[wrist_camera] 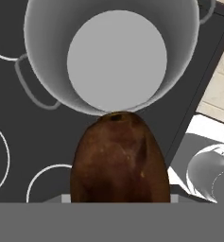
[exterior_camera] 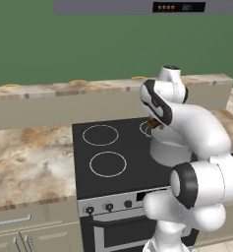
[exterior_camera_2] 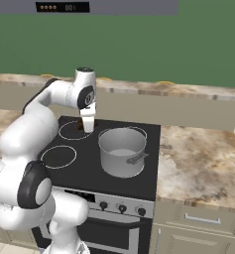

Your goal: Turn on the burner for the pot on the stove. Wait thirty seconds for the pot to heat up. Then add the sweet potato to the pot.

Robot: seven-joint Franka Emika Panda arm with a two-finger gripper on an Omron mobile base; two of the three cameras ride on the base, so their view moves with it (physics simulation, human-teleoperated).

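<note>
The grey steel pot [exterior_camera_2: 123, 151] stands on the front right of the black glass stove [exterior_camera_2: 84, 166]. The arm hides part of the pot [exterior_camera: 168, 150] in the left base view. My gripper [exterior_camera_2: 86, 124] hangs over the back of the stove, left of the pot and a little above its rim. It is shut on the dark brown sweet potato [exterior_camera_2: 81, 125]. In the hand view the sweet potato [wrist_camera: 120, 158] covers the fingertips, and the pot's open mouth [wrist_camera: 116, 59] lies just beyond it with nothing inside.
Black knobs [exterior_camera_2: 121, 209] line the stove's steel front. Marble counter [exterior_camera: 29, 162] runs on both sides, with a raised ledge [exterior_camera_2: 188, 94] behind. A range hood [exterior_camera: 147, 7] hangs overhead. White burner rings [exterior_camera: 108, 164] mark the bare left half of the stove.
</note>
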